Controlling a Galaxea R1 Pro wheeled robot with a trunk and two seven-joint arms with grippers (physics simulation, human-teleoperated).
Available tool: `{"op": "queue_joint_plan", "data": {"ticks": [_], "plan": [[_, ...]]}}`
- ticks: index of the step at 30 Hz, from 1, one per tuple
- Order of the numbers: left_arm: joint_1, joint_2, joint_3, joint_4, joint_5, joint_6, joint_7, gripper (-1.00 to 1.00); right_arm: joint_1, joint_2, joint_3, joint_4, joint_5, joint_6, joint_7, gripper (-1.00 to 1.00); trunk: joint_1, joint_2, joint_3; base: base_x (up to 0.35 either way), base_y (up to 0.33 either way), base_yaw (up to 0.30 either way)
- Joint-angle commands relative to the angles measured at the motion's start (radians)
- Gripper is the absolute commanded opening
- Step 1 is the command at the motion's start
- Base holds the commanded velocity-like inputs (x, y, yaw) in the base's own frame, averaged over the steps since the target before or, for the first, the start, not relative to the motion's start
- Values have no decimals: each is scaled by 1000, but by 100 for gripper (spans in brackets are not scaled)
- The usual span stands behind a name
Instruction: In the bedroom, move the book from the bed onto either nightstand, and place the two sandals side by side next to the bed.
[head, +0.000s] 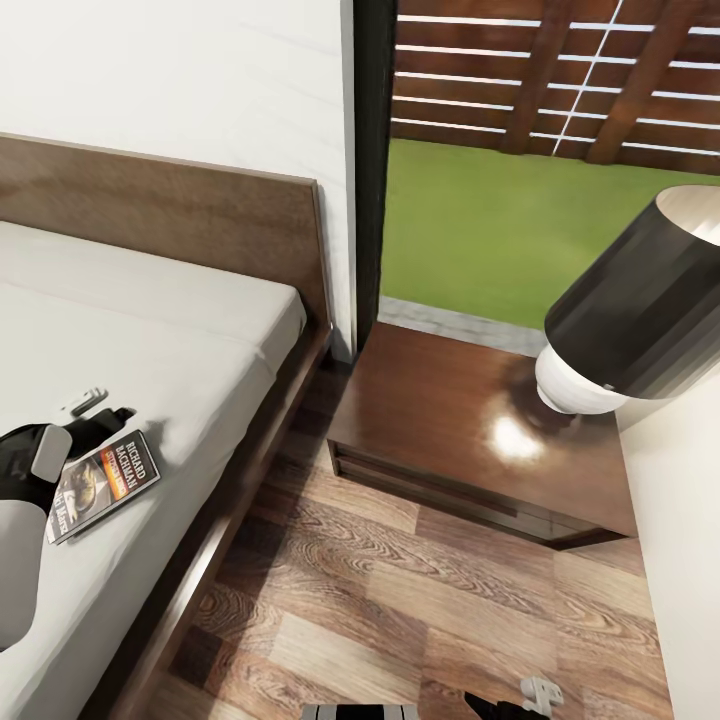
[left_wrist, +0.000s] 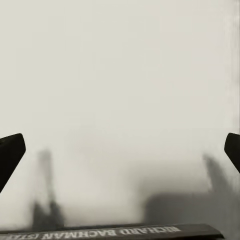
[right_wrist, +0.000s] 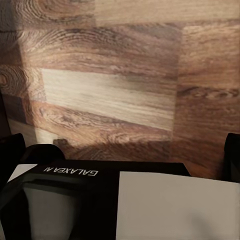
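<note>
Off-white mattress of the bed (head: 150, 330) carries the dark orange-banded paperback book (head: 103, 483) just ahead of my left pincer (head: 88, 412), jaws wide, spine crosswise to it.

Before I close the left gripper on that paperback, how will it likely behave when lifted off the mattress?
The book looks thin and lies flat on the soft mattress, so it is probably light but may flex or droop if pinched by one edge. Its glossy cover could slip. The left gripper sits at its edge; pressing into the bedding might help get under it.
</note>
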Motion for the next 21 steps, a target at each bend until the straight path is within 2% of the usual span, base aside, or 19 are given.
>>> {"op": "queue_joint_plan", "data": {"ticks": [1, 6, 15, 21], "plan": [[0, 0, 2, -1, 9, 6, -26, 100, -1, 0, 1, 1, -3, -2, 3, 100, 0, 0, -1, 0, 0, 0], [0, 0, 2, 0, 9, 6, -61, 100, -1, 0, 1, 1, -3, -2, 3, 100, 0, 0, -1, 0, 0, 0], [0, 0, 3, 1, 9, 5, -64, 100, 0, 0, 1, 1, -3, -2, 3, 100, 0, 0, -1, 0, 0, 0], [0, 0, 3, 14, 9, 4, -64, 100, 0, 0, 1, 1, -3, -2, 3, 100, 0, 0, -1, -203, 0, 0]]}}
